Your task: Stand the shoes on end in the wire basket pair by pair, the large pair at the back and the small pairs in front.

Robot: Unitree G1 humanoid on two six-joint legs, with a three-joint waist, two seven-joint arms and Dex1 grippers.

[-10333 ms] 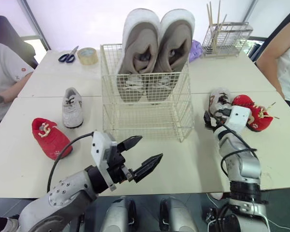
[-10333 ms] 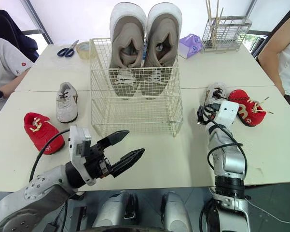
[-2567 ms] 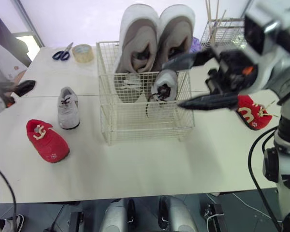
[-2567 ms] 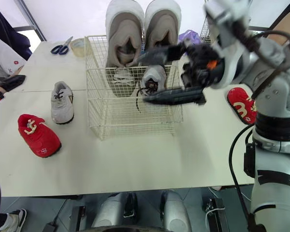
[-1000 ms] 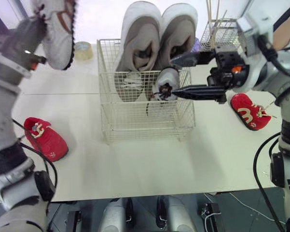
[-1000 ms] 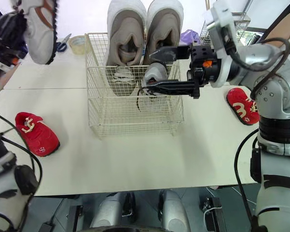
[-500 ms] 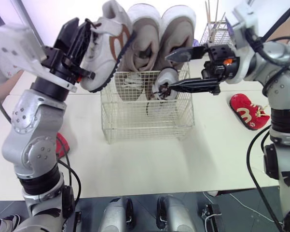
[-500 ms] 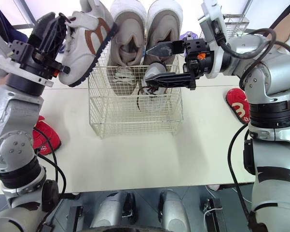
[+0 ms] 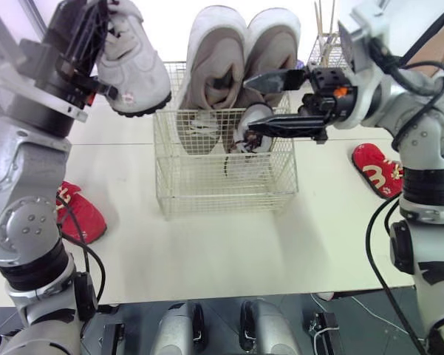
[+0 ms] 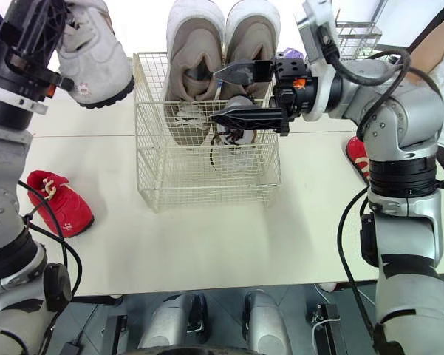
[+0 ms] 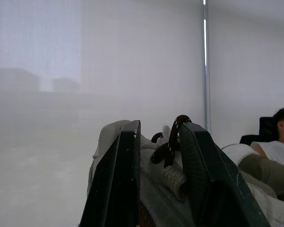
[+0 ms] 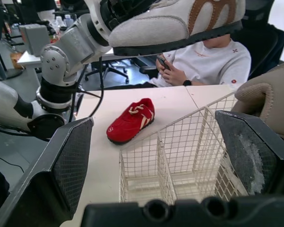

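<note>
A wire basket (image 9: 225, 181) stands mid-table with the large beige pair (image 9: 240, 63) on end at its back. One small grey shoe (image 9: 257, 118) stands in the front right of the basket. My right gripper (image 9: 247, 104) is open just above that shoe, one finger over it and one across its front, holding nothing. High over the table, left of the basket, my left gripper (image 11: 161, 125) is shut on the second small grey shoe (image 9: 133, 66), which is tilted toe down. A red shoe (image 9: 77, 216) lies at the left and another red shoe (image 9: 377, 170) at the right.
A wire utensil holder (image 10: 358, 37) and a purple box (image 10: 288, 53) sit at the back right. A person sits beyond the table's left side (image 12: 212, 61). Another person's arm (image 10: 439, 66) is at the far right edge.
My left arm has swung the grey shoe up and to the left and turned it, so its sole no longer faces the basket. The right gripper has shifted left and stays open.
</note>
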